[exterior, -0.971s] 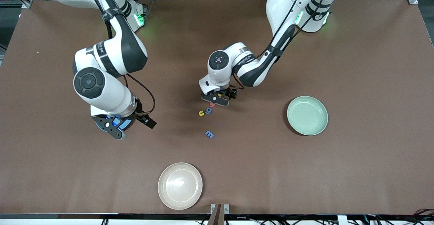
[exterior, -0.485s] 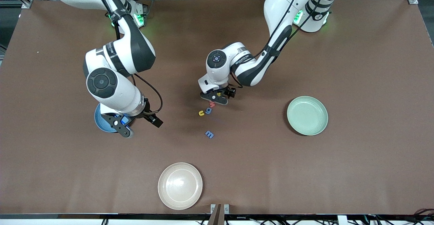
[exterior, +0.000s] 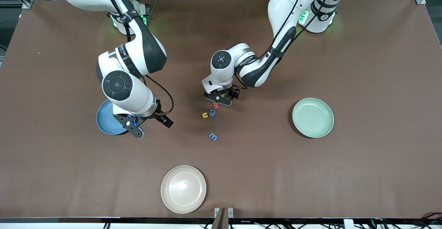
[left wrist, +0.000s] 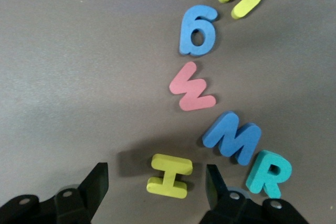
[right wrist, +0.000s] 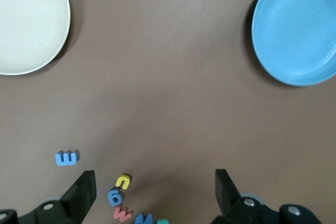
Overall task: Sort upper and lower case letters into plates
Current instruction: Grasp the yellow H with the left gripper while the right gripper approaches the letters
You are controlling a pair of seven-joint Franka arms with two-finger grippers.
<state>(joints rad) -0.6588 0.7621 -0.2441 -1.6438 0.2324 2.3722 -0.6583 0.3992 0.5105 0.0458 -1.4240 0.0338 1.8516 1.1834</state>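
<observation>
Several tiny letters lie mid-table: a yellow I (left wrist: pixel 169 176), a blue M (left wrist: pixel 233 136), a teal R (left wrist: pixel 269 171), a pink W (left wrist: pixel 191 88), a blue g (exterior: pixel 212 112) and a yellow curved letter (exterior: pixel 205 115). A blue m (exterior: pixel 213 136) lies apart, nearer the front camera. My left gripper (exterior: pixel 219 100) is low over the cluster, open, with the yellow I between its fingers (left wrist: pixel 156 178). My right gripper (exterior: pixel 135 128) is open and empty (right wrist: pixel 155 184), over the table beside the blue plate (exterior: pixel 107 119). The pale green plate (exterior: pixel 313 117) sits toward the left arm's end. Both plates look empty.
A cream-beige plate (exterior: pixel 183 189) sits near the table's front edge, also in the right wrist view (right wrist: pixel 26 19). The brown table (exterior: pixel 362 66) is bare around the green plate.
My right arm has moved off the blue plate toward the letter cluster, uncovering most of the plate. My left gripper has stayed over the letters.
</observation>
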